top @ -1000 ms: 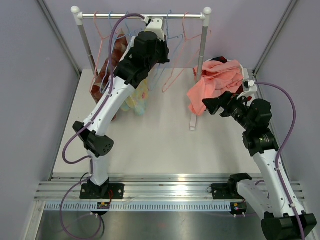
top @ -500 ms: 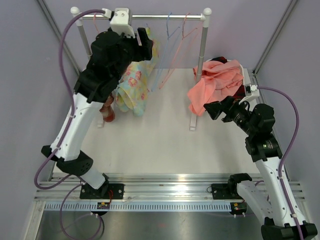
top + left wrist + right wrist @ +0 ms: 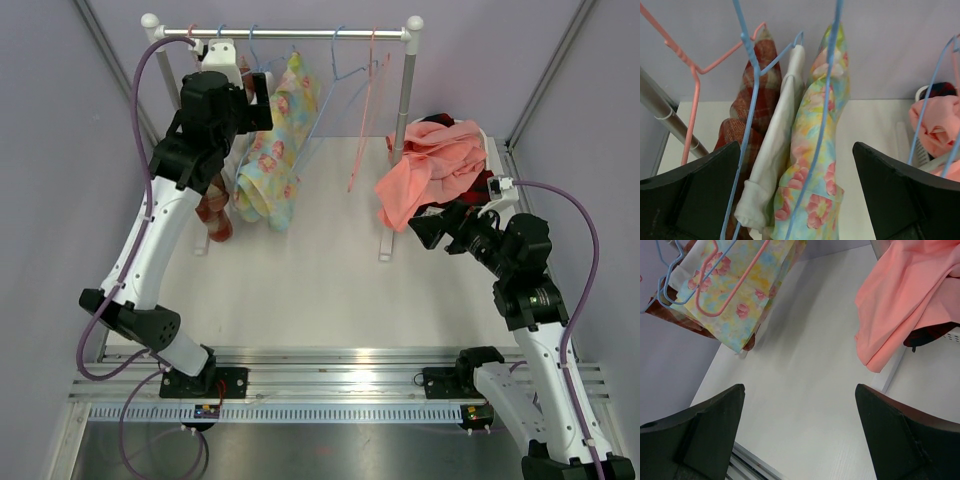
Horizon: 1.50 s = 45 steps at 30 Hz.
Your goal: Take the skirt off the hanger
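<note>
Right claw (image 3: 425, 225): lowest and nearest, out in front of the rail's right post. Spread wide, nothing in it. Same posture as a second ago, only drawn back a little toward its base. Idle.

Table (image 3: 320, 280) below the rail: nothing dropped on it.

Left claw (image 3: 260, 92): this is where the change is. A second ago it was clenched and reaching in under the middle of the rail (image 3: 290, 33). It has since swung toward the rail's left end and let go. Now released, fingers wide; its own camera shows cloth ahead of the fingers, not between them.

Floral skirt (image 3: 275, 150): hangs full length from the left half of the rail, on its blue hanger (image 3: 826, 90), and has stayed in place while the arm moved left. Not off the hanger.

Beside it, further toward the rail's left post: white garment (image 3: 782, 130), then plaid garment (image 3: 769, 60), both on hangers too.

Past the rail's right post: pink heap (image 3: 435, 160), lying loose, unchanged.

Reading: the release looks like part of the arm's own move along the rail, not a removal. The task step proper seems not yet begun. Likely the left claw needs a fresh hold on skirt or hanger, with the right claw free to take the other. Empty hangers at mid-rail could snag.
</note>
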Available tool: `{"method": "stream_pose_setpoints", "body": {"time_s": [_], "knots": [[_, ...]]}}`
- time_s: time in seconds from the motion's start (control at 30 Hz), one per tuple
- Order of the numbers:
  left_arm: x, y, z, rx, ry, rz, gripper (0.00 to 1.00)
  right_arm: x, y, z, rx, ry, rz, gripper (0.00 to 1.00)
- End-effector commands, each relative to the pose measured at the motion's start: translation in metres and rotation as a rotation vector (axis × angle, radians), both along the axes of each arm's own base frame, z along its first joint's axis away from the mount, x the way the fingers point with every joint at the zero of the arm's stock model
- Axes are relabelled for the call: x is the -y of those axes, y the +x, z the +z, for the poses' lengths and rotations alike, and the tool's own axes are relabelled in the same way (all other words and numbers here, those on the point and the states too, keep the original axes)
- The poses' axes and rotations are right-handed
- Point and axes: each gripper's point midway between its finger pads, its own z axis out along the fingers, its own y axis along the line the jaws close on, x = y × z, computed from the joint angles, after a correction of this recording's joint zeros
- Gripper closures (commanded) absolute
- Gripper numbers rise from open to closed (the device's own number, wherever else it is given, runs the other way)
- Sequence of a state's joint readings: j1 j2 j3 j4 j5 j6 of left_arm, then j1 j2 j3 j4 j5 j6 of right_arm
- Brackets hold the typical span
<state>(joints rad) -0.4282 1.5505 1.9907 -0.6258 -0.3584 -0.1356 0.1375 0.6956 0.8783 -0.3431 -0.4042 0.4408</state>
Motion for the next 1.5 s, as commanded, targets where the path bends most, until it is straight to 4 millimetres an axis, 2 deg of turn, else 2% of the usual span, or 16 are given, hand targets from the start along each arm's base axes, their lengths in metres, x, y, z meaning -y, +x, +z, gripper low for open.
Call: {"method": "stream_pose_setpoints", "body": {"time_s": [0.0,0.17,0.27,0.3,0.4,0.43,0.5,0.57,0.6,0.63,0.73,1.1,1.23,1.47], "knots": [[0.000,0.013,0.007,0.039,-0.029,-0.013,0.01,0.002,-0.003,0.014,0.046,-0.018,-0.006,0.01],[0.001,0.032,-0.014,-0.012,-0.070,-0.041,0.02,0.003,0.001,0.009,0.037,-0.023,-0.008,0.01],[0.004,0.042,-0.026,-0.042,-0.089,-0.072,0.18,0.002,0.004,0.004,0.022,-0.024,-0.008,0.01],[0.007,0.045,-0.030,-0.051,-0.094,-0.085,0.29,0.002,0.005,0.004,0.024,-0.026,-0.008,0.01],[0.006,0.050,-0.033,-0.054,-0.099,-0.088,0.44,0.002,0.006,0.001,0.021,-0.027,-0.009,0.00],[0.006,0.052,-0.035,-0.061,-0.102,-0.089,0.54,0.002,0.006,0.002,0.022,-0.027,-0.011,0.00],[0.007,0.053,-0.034,-0.060,-0.105,-0.094,0.58,0.002,0.007,0.000,0.019,-0.026,-0.011,0.00],[0.006,0.051,-0.031,-0.053,-0.107,-0.096,0.54,0.002,0.007,0.000,0.019,-0.024,-0.008,0.01],[0.006,0.050,-0.029,-0.047,-0.106,-0.097,0.47,0.002,0.007,0.000,0.016,-0.023,-0.010,0.01],[0.004,0.047,-0.025,-0.040,-0.105,-0.095,0.27,0.002,0.006,0.000,0.019,-0.024,-0.010,0.01],[-0.002,0.039,-0.012,-0.019,-0.103,-0.077,0.01,0.002,0.005,0.001,0.018,-0.024,-0.008,0.00],[-0.026,-0.010,0.062,0.128,-0.107,-0.048,0.01,0.001,-0.001,0.005,0.025,-0.011,-0.004,0.00],[-0.029,-0.014,0.063,0.129,-0.097,-0.043,0.01,0.002,-0.005,0.005,0.024,-0.009,-0.003,0.01],[-0.025,-0.002,0.040,0.080,-0.088,-0.043,0.12,0.004,-0.009,0.004,0.025,-0.022,-0.009,0.01]]}}
